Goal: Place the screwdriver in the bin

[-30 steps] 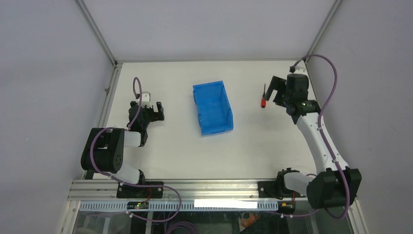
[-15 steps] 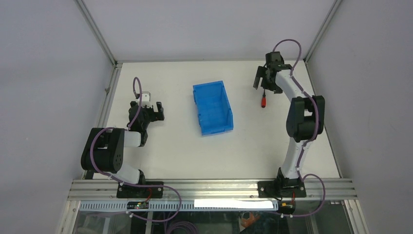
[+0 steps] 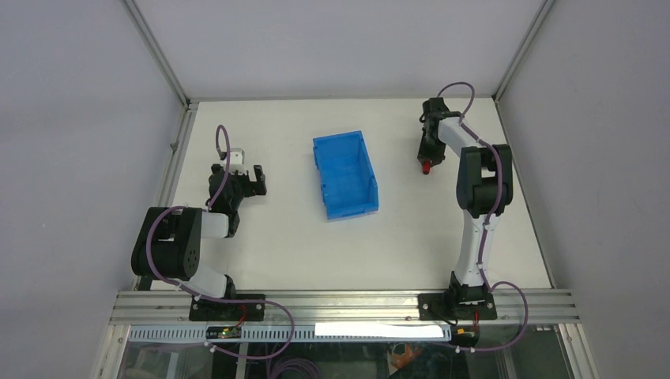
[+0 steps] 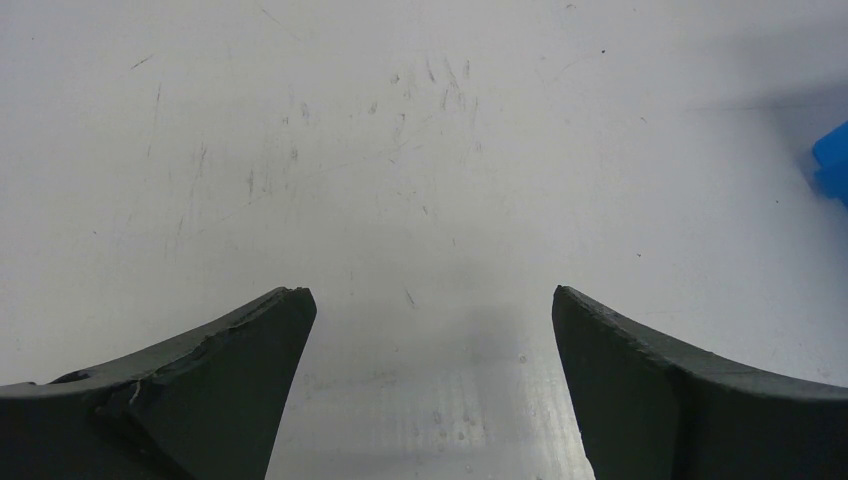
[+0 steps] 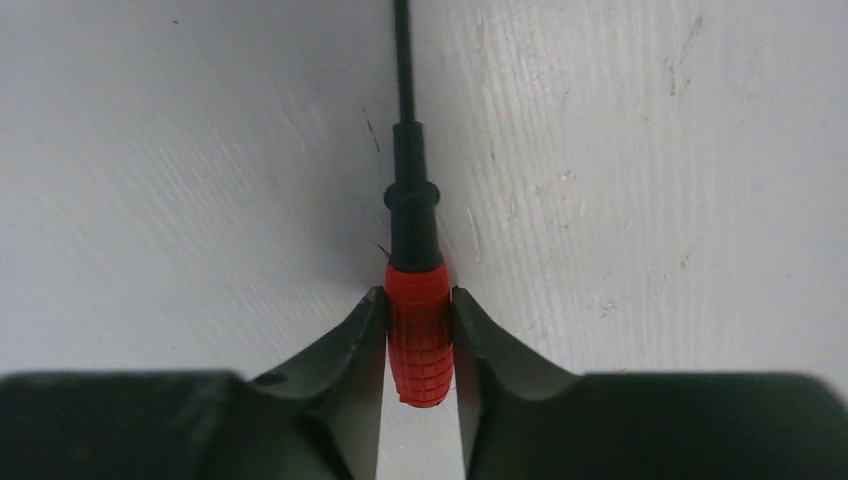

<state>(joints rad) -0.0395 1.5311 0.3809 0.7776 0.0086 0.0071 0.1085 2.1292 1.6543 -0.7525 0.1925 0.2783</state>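
The screwdriver has a short red handle and a thin black shaft, and it lies on the white table at the back right. My right gripper is shut on the red handle, one finger pressed to each side, the shaft pointing away from the wrist. From above, the right gripper stands low over the tool. The bright blue bin sits mid-table, left of the screwdriver. My left gripper is open over bare table at the left, nothing between its fingers.
A corner of the blue bin shows at the right edge of the left wrist view. Metal frame rails run along the table's left, back and right edges, with grey walls beyond.
The right arm swung in over the screwdriver from its right, came down, and its jaws closed from wide open onto the red handle. The left arm has not moved.
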